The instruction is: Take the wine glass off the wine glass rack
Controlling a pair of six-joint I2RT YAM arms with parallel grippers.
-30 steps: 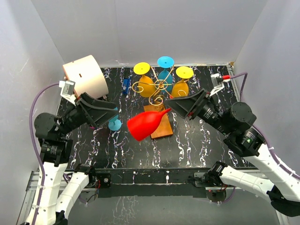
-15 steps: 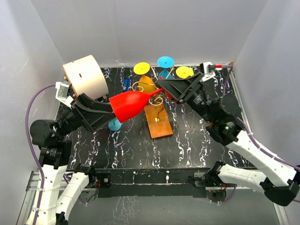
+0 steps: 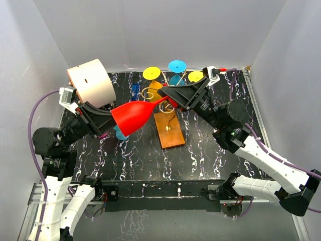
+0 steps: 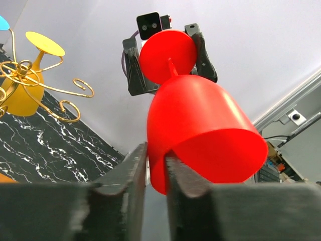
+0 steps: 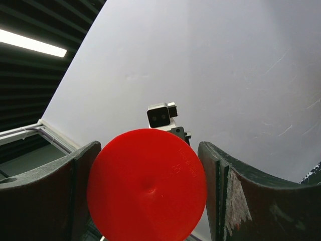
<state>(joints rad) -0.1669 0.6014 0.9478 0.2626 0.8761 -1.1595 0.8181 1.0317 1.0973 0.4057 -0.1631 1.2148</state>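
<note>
Handover is my reading of this moment. The red glass (image 3: 131,114) hangs in the air on its side, clear of the rack (image 3: 170,93) and just to its left, with a gripper at each end.

Nearest the arm bases, the left gripper (image 4: 156,173) has its fingers drawn close on the bowl's rim. One finger is outside the wall and one seemingly inside, so the thin edge is pinched between them. That grip suits taking the weight at the wide end. The bowl's mouth points down and left, away from the rack, and the stem runs up and right toward it.

At the stem's end the right gripper (image 5: 149,150) brackets the round foot, a finger on either side of the disc, and it looks clamped across the edge. The foot is the part the wire arms carry, so it is the natural handle for lifting off, which would explain the sideways pose.

Below the stem lies the rack's wooden base (image 3: 169,131). Beyond it, yellow glasses (image 3: 151,74) and a blue glass (image 3: 176,66) hang bowl-down from the gold scrolls, feet on top.

The removal itself looks done. What is left is for one gripper to release.
</note>
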